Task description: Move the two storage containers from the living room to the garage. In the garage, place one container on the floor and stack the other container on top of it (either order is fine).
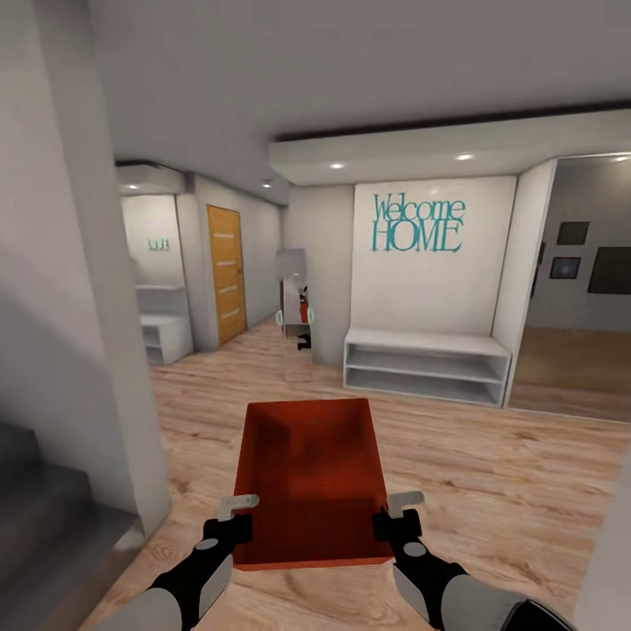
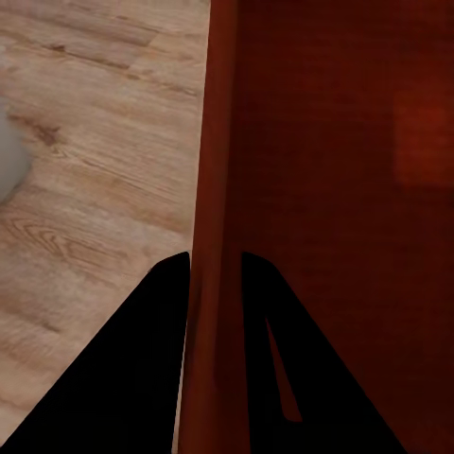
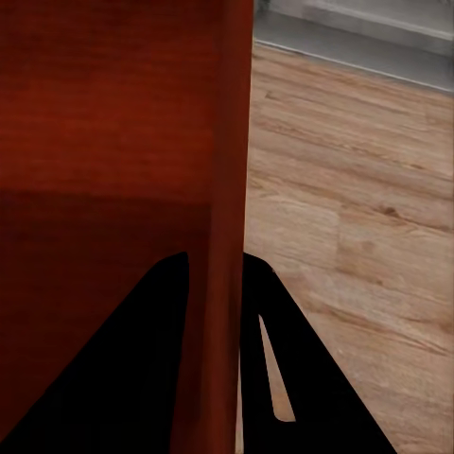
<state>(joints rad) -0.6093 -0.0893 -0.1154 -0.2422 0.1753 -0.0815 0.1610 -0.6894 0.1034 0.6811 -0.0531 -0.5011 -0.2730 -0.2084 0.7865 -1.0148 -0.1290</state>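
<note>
Orange-red rectangular lidless storage container (image 1: 311, 473) held above light wood-plank floor (image 1: 491, 473): left gripper (image 1: 230, 519) clamped on left wall, right gripper (image 1: 396, 517) on right wall.

Grey forearms (image 1: 197, 578), black wrists, pale jaws

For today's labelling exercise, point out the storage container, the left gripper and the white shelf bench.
storage container (image 1: 311, 464): head view, inside of its base.
left gripper (image 1: 235, 515): head view, at the container's left wall.
white shelf bench (image 1: 427, 343): head view, top board.
</note>
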